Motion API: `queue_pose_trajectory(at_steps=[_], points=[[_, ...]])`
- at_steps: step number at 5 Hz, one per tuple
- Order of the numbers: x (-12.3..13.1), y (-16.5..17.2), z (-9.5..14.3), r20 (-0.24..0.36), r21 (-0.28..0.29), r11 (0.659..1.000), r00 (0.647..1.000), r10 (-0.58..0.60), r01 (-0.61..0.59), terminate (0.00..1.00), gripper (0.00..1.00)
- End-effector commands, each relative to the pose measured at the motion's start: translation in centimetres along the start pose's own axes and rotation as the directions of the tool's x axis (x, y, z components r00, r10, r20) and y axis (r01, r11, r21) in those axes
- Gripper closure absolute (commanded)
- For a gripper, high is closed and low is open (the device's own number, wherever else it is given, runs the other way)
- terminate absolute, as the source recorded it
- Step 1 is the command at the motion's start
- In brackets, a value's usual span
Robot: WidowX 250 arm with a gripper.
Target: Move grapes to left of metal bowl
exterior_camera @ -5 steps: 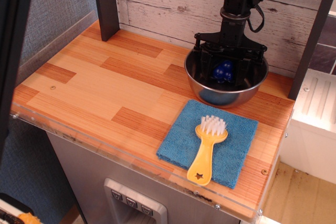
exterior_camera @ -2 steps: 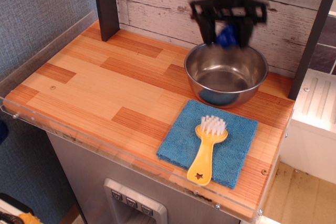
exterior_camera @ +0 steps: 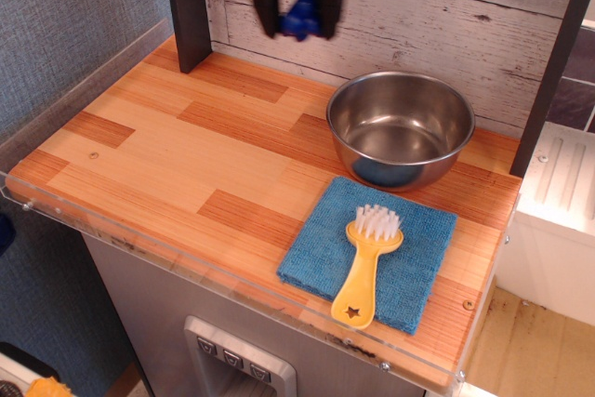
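Observation:
The dark-blue grapes (exterior_camera: 299, 18) hang in my black gripper (exterior_camera: 298, 14), which is shut on them high above the back of the table. The gripper is blurred by motion. It is up and to the left of the metal bowl (exterior_camera: 401, 129), clear of its rim. The bowl stands empty at the back right of the wooden table, its shiny inside showing only reflections.
A blue cloth (exterior_camera: 370, 252) lies in front of the bowl with a yellow brush (exterior_camera: 368, 265) on it. A dark post (exterior_camera: 187, 8) stands at the back left, close to the gripper. A white plank wall runs behind. Bare wood (exterior_camera: 167, 146) lies left of the bowl.
My gripper rose out of the bowl with the grapes and has swung left, from above the bowl to above the table's back middle. The bowl is now empty.

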State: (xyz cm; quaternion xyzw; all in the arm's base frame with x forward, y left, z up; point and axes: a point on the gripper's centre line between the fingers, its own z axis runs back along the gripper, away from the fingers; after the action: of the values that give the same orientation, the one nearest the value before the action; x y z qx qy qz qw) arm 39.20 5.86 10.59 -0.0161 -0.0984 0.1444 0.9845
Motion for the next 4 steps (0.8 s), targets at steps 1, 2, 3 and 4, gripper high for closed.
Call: queue_pose_trajectory(at_steps=[1, 2, 3, 4], points=[[1.8, 2.5, -1.9, -0.015, 0.036, 0.999, 1.0, 0.023, -0.022, 0.0, 1.0], [1.6, 1.5, -3.6, -0.042, 0.047, 0.999, 0.999, -0.007, 0.009, 0.0, 1.0], [1.2, 0.8, -5.5, -0.083, 0.047, 0.999, 0.996, -0.021, 0.025, 0.0, 1.0], [0.7, -0.1, -6.5, -0.106, 0.027, 0.999, 0.993, -0.043, 0.046, 0.0, 1.0]])
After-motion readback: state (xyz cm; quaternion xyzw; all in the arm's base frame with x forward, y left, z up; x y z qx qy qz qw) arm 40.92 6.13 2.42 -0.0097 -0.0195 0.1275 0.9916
